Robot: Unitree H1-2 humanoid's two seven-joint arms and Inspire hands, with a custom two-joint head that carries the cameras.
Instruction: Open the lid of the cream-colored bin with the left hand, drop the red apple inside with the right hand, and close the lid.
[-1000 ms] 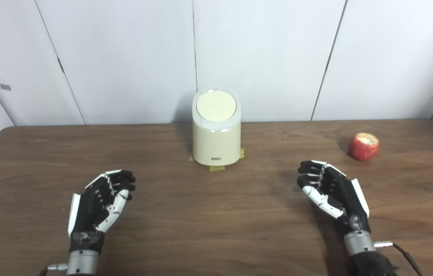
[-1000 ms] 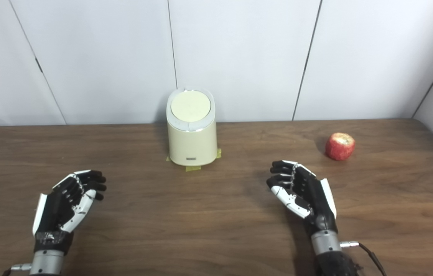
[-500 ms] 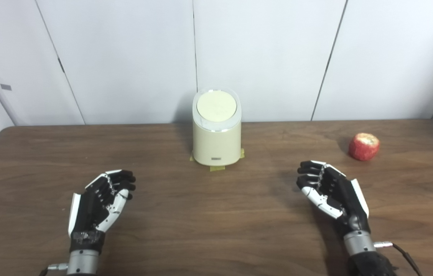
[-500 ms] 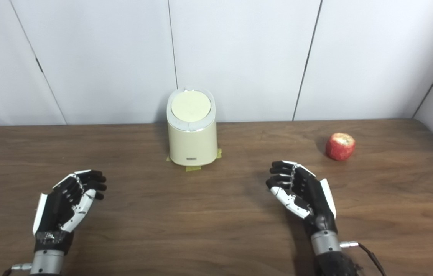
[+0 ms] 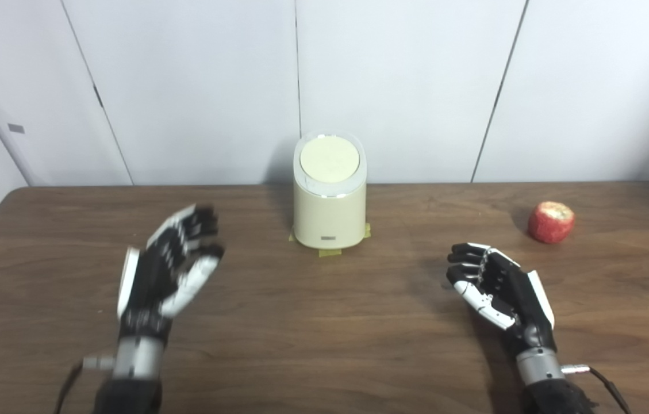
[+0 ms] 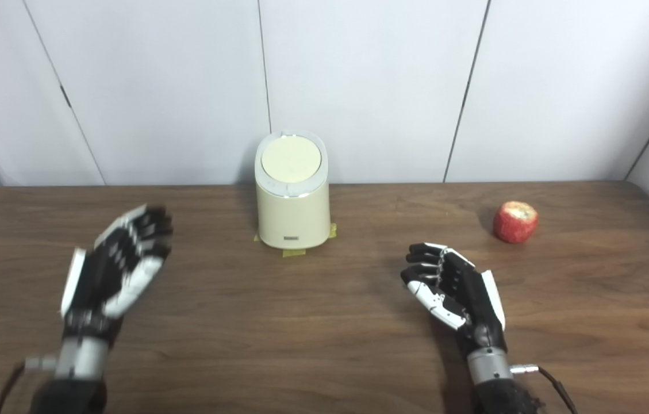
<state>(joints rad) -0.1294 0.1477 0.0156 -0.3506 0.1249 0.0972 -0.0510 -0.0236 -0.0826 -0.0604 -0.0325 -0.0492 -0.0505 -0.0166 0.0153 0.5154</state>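
Note:
The cream-colored bin (image 5: pixel 330 210) stands at the back middle of the wooden table (image 5: pixel 324 333), its round lid (image 5: pixel 329 159) down and closed. The red apple (image 5: pixel 550 221) lies on the table at the far right, its pale top showing. My left hand (image 5: pixel 170 265) is raised above the table, left of and nearer than the bin, open with fingers spread and slightly blurred. My right hand (image 5: pixel 496 290) rests low at the right front, open with fingers loosely curled, holding nothing. It is well short of the apple.
Strips of yellow tape (image 5: pixel 329 251) mark the bin's base. White wall panels (image 5: pixel 404 86) rise close behind the table's back edge. A cable (image 5: pixel 603 379) trails from my right wrist.
My left hand has lifted off the table and moved up and forward toward the bin, fingers opening wider. The camera shifted slightly. The right hand, bin and apple stayed put.

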